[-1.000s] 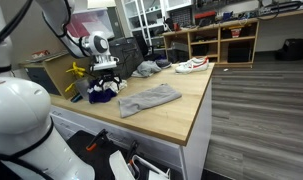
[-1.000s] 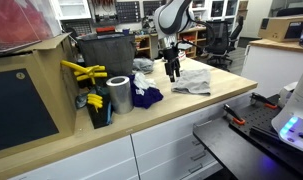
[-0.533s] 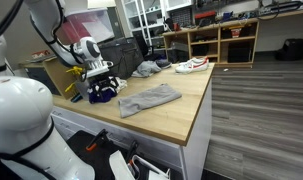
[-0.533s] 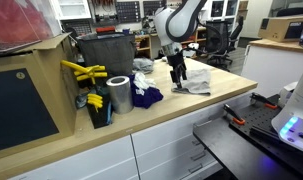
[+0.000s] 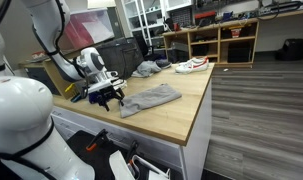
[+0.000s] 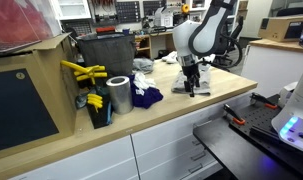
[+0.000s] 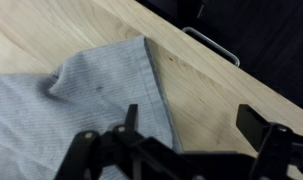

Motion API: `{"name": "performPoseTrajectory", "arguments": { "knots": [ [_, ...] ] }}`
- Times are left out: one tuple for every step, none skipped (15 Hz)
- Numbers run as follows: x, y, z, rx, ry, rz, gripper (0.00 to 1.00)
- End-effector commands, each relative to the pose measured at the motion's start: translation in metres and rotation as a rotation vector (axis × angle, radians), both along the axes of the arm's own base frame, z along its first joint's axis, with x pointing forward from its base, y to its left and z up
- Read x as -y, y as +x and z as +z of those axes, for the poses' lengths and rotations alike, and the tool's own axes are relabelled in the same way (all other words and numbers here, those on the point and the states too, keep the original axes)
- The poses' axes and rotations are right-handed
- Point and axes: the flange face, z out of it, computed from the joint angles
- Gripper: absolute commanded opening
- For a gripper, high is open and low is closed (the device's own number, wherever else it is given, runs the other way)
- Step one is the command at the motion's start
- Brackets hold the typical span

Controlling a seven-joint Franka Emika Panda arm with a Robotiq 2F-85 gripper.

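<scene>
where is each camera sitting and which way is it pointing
Exterior view: off the table's corner, facing along the wooden table toward shelves; arm and end effector show.
Exterior view: beside the cardboard box, facing across the table; arm and end effector show.
Wrist view: above the grey cloth, looking down; open end effector fingers show.
All three share the grey cloth.

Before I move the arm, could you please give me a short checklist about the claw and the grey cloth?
1. The claw is open: ok.
2. The claw holds nothing: ok.
3. The grey cloth lies below the claw: ok.
4. The grey cloth lies flat: not ok, it is creased.
5. The claw touches the grey cloth: cannot tell.
6. The grey cloth stays clear of the table edge: ok.
</scene>
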Motion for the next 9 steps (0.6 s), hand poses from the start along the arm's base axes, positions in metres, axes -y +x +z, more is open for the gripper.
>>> {"name": "performPoseTrajectory", "arguments": {
  "knots": [
    [0.016, 0.007, 0.005, 0.05, 0.05, -0.014, 1.0],
    [0.019, 0.012, 0.003, 0.055, 0.065, -0.013, 1.0],
    [0.019, 0.017, 0.003, 0.061, 0.076, -0.006, 1.0],
    [0.019, 0.022, 0.002, 0.064, 0.092, 0.0, 1.0],
    [0.018, 0.026, 0.0, 0.064, 0.105, 0.011, 1.0],
    [0.017, 0.028, -0.001, 0.062, 0.116, 0.019, 1.0],
    [0.015, 0.031, -0.002, 0.059, 0.128, 0.029, 1.0],
    [0.012, 0.034, -0.004, 0.055, 0.141, 0.039, 1.0],
    [0.01, 0.036, -0.006, 0.051, 0.151, 0.048, 1.0]
  ]
}}
